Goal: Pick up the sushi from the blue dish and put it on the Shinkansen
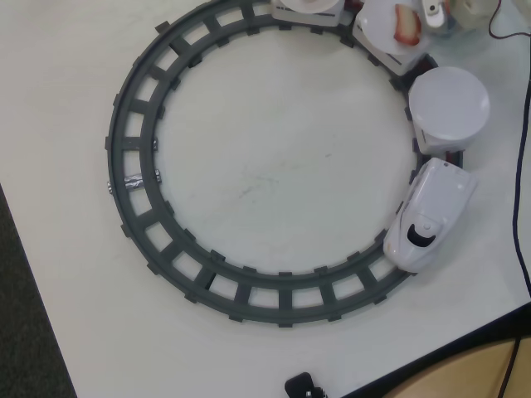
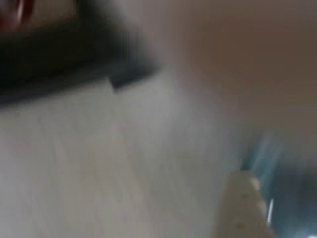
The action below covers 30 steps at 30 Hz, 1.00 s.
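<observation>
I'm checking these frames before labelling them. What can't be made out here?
- Blue dish: not clearly visible in the overhead view; the wrist view is motion-blurred, showing only a bluish smear at lower right.
- Gripper: fingers not identifiable in either view.
- Rear train cars: cut off by the overhead view's top edge.
- Black object: cut by the bottom edge, unidentifiable.
- The Shinkansen shows clearly.

Overhead: bright, even light, soft shadows; wrist view totally motion-blurred (nothing legible).

In the overhead view we see the Shinkansen [image 1: 430, 217] on the right side of the ring track [image 1: 133, 178], with plate-topped cars [image 1: 449, 106] trailing behind it toward the far right.
</observation>
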Each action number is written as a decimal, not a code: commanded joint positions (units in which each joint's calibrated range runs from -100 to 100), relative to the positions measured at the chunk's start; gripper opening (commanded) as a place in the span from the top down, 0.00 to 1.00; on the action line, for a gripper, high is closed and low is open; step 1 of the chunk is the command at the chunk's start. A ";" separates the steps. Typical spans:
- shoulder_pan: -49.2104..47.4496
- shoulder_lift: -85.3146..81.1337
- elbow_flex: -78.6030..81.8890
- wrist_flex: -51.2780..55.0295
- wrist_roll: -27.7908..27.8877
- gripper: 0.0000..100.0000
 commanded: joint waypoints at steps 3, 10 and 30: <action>-1.09 -5.09 -1.06 -2.70 -0.86 0.64; -0.03 -2.50 -1.06 -3.56 -0.81 0.65; 2.78 1.01 -9.49 0.46 -0.60 0.98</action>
